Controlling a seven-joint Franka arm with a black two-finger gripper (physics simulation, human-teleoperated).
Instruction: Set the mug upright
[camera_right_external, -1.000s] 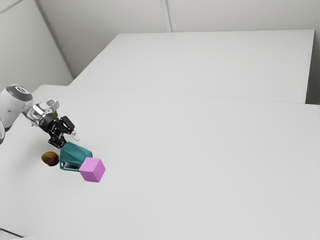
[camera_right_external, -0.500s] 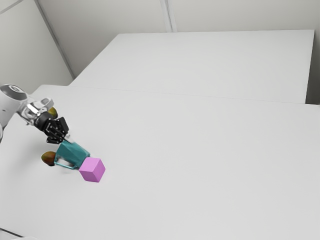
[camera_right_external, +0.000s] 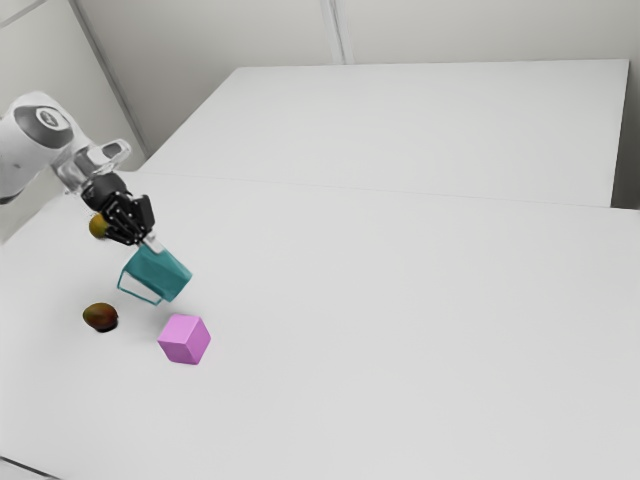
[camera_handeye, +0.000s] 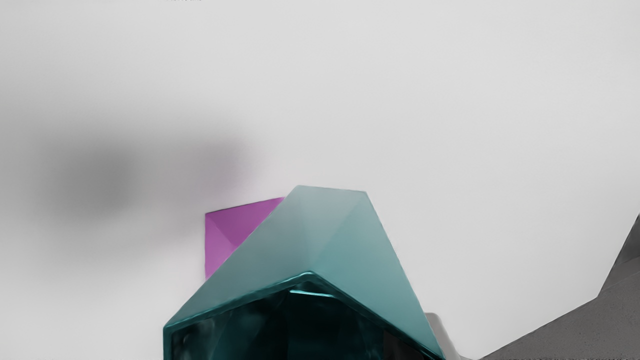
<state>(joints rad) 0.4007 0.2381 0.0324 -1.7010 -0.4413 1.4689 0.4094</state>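
The gripper (camera_right_external: 151, 243) is over the exterior view's left part, shut on the teal mug (camera_right_external: 158, 273) at its rim. Raised off the table, the mug hangs tilted, its handle toward the exterior view's lower left. In the wrist view the mug (camera_handeye: 345, 235) turns its dark open mouth toward the hand. The gripper (camera_handeye: 423, 344) has a light fingertip outside the mug's wall and a dark shape, seemingly the other finger, inside the mouth.
A pink cube (camera_right_external: 184, 339) rests on the white table (camera_right_external: 400, 320) below the mug, apart from it; part of the cube (camera_handeye: 235, 225) is behind the mug in the wrist view. A brown roundish object (camera_right_external: 100, 317) and a yellowish one (camera_right_external: 98, 226) lie near the arm.
The gripper has closed on the mug and risen with it. The mug has left the table and the cube's side and tilted differently. The cube has stayed put.
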